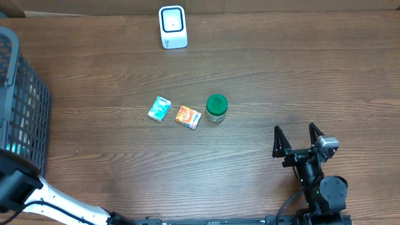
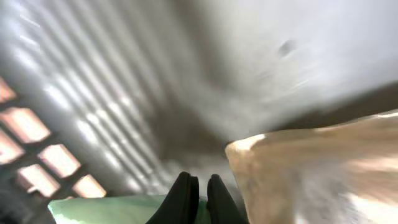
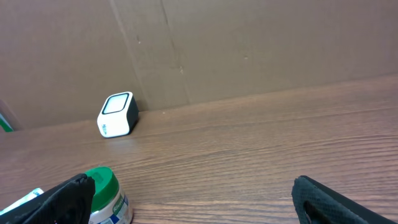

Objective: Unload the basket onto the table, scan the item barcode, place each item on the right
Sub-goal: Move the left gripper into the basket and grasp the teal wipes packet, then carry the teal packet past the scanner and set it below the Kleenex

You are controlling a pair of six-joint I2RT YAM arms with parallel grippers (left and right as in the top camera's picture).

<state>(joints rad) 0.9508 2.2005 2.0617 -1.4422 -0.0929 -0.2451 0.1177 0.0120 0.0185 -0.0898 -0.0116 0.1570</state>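
Count on the table (image 1: 262, 69): three loose items, one barcode scanner (image 1: 173, 26), one basket (image 1: 28, 100), two arms. Items in a short row mid-table, left to right: teal-and-white small box (image 1: 159, 109), orange small box (image 1: 188, 117), green-lidded jar (image 1: 217, 107). All three close together, none touching. Scanner white with a dark window, at the far edge, well apart from the row, nothing between it and the items. Basket dark and slatted, at the left edge.

Right gripper (image 1: 294, 129) at front right, fingers spread wide, holding nothing, well apart from the jar. Right wrist view: jar at lower left, scanner against the cardboard wall (image 3: 249, 50).

Left arm (image 1: 15, 187) at the front left corner by the basket, its gripper not made out from overhead. Left wrist view badly blurred: left gripper (image 2: 200, 182) with fingers pressed together above a pale green item (image 2: 106, 208), tan blurry object (image 2: 311, 168) just to the right, basket lattice on the left. Cannot tell whether anything is pinched.
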